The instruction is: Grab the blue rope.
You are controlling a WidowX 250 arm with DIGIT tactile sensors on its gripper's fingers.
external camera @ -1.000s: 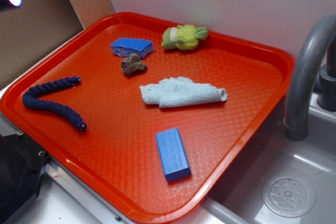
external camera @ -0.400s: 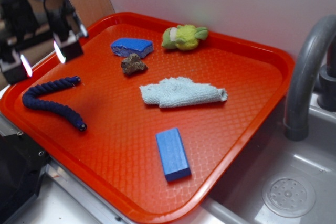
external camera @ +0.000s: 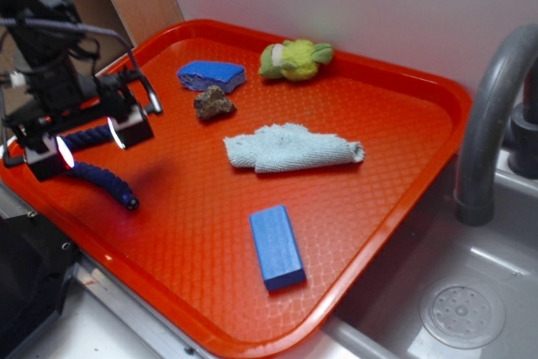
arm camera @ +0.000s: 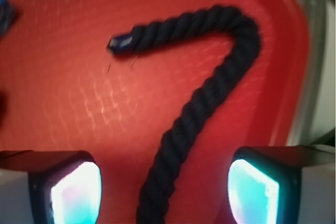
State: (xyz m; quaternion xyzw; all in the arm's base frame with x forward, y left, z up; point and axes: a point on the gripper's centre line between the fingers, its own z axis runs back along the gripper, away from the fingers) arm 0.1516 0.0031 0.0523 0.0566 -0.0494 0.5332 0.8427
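One rope, block, sponge (all blue).

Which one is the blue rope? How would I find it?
Look at the red tray, then its left edge under the gripper. The blue rope lies there: dark navy, twisted and bent, unlike the flat blue block near the front.
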